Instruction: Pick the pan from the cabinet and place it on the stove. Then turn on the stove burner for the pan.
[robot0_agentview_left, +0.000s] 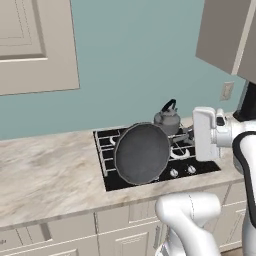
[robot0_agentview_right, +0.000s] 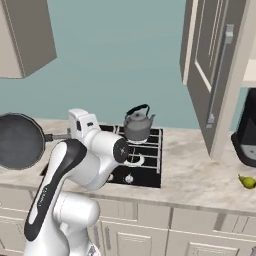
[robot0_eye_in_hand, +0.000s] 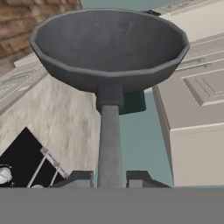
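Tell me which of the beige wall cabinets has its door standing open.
The beige upper cabinet at the right of the black gas stove: its panelled door swings out over the counter. The beige cabinet to the left stays shut.

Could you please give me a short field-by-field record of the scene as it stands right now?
claw: shut on the pan's long thin handle
held item: round dark grey frying pan, tipped on edge, in the air over the stove's left part
stove: black gas cooktop with pale wire grates, set in a marbled beige counter
on stove: grey kettle with arched black handle, back burner
cabinet: beige upper wall cabinet, door open
task stage: pan out of cabinet, not yet set down
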